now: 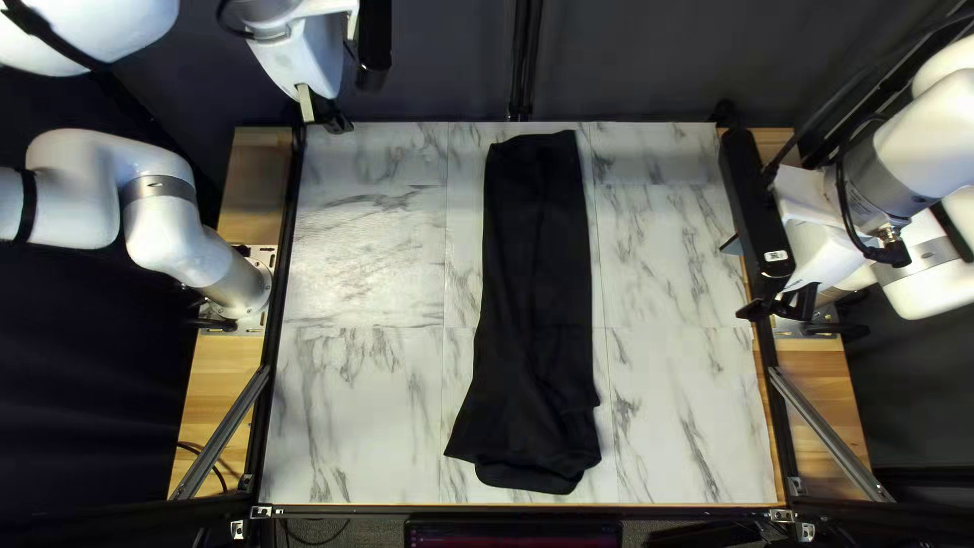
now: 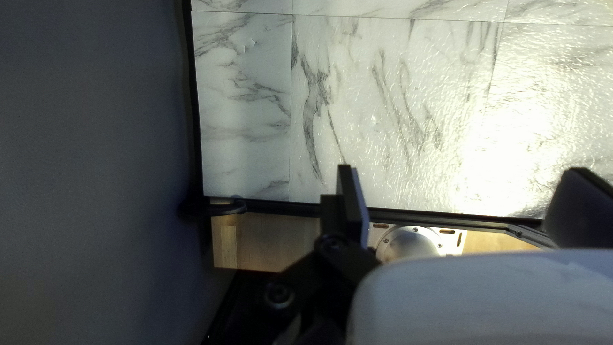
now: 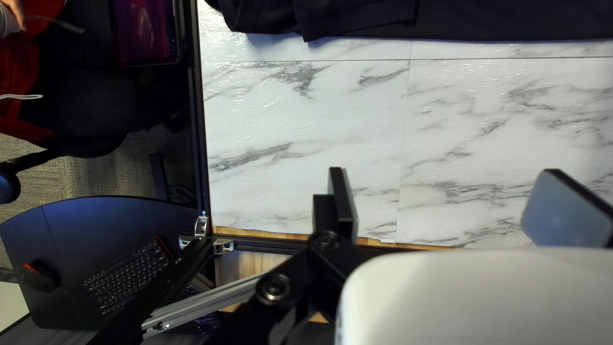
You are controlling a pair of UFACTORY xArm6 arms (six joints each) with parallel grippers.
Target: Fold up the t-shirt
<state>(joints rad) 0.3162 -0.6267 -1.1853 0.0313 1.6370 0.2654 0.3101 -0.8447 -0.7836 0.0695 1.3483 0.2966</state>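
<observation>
Down the middle of the counter point(image 1: 355, 406), find the t-shirt point(image 1: 533, 254) laid in a long strip, its narrow end near the far edge, its flared, loosely layered end near the near edge. Seemingly folded in lengthwise; judge the next step as a fold across, end over end. Note the left gripper point(image 2: 461, 171) spread wide by the far left corner, and the right gripper point(image 3: 444, 172) spread as well, at the right edge, both without cloth.

First, perhaps, straighten the flared end and tuck in the stray layers. Then pinch all layers at both corners of one end, lift just enough, carry evenly with both arms, and lay down flush. Avoid too shallow a bite, for fear of leaving the lower layer behind.

Come in low over the bare counter on either side of the t-shirt. Expect little margin at both ends; at the near one, watch for the black rail point(image 3: 196, 128) just beyond. Stay inside it, well away from the hand point(image 3: 14, 13) past that edge.
</observation>
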